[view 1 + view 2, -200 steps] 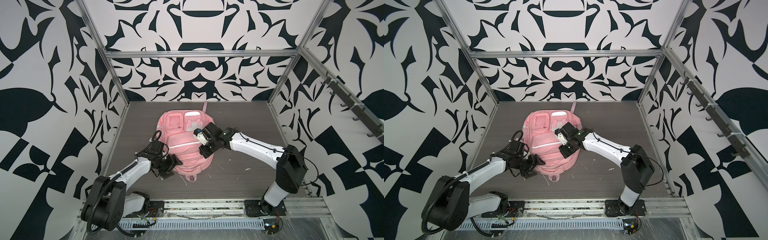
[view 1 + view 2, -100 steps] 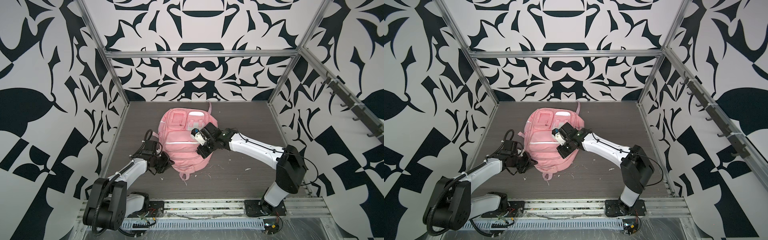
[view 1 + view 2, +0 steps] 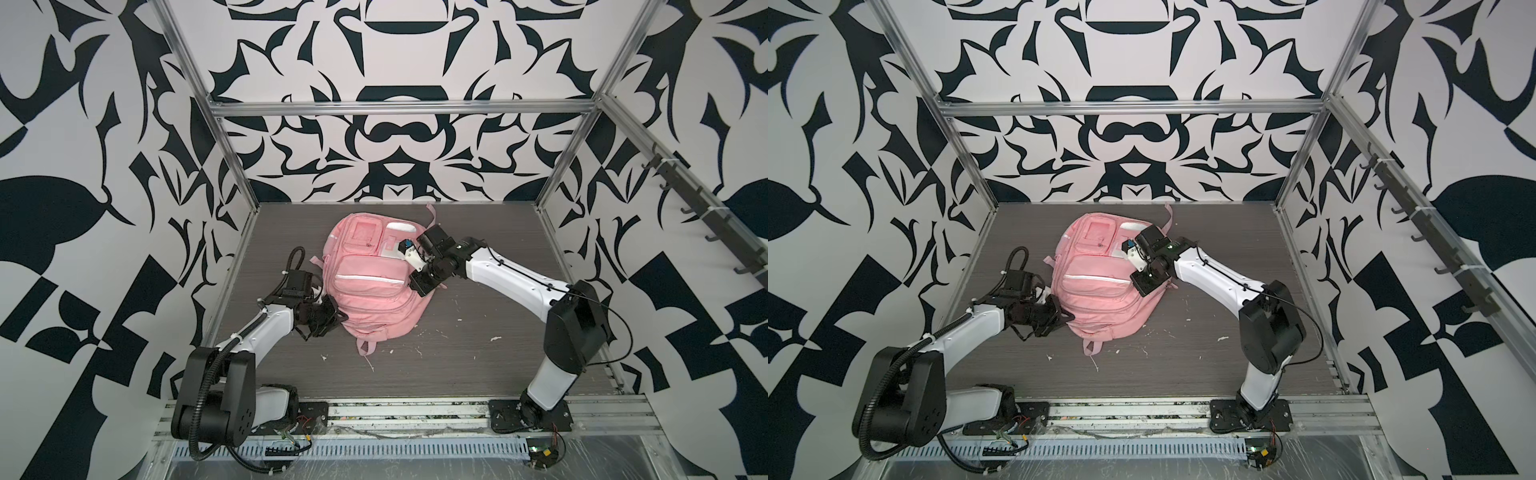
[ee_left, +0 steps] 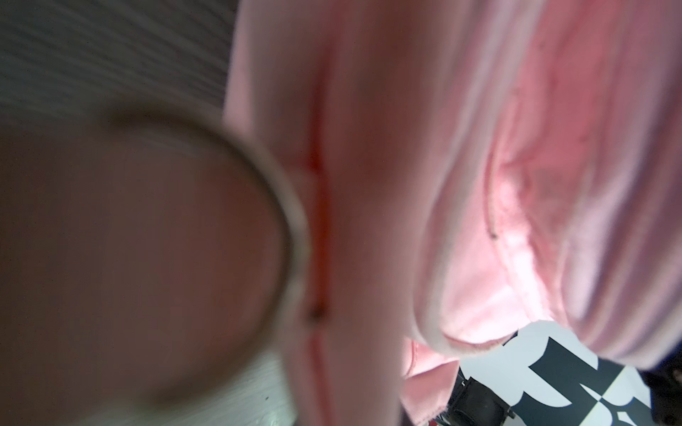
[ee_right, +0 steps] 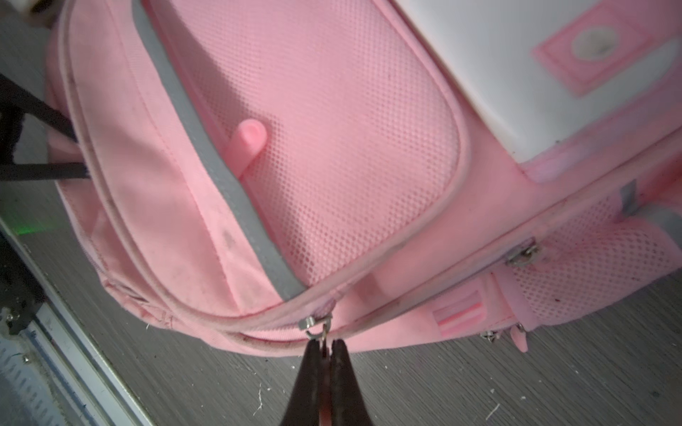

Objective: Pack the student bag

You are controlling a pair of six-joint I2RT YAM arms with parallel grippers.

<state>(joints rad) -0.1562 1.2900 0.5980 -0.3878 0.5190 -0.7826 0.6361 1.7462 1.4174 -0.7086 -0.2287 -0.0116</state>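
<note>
Lying flat on the counter (image 3: pixel 478 345), the student bag (image 3: pixel 370 291) sits midway back, pockets up. Your right end effector (image 5: pixel 324 346) pinches a metal zipper pull (image 5: pixel 323 335) on the bag's side seam. Your left end effector (image 3: pixel 336 316) is pressed together against the bag's opposite edge; its wrist view is blurred, so it may be nipping fabric.

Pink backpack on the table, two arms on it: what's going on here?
The student bag lies front-up on the table. The right gripper is shut on a zip pull at the bag's side. The left gripper is shut against the opposite edge; the blurred wrist view does not show whether it pinches fabric.
</note>
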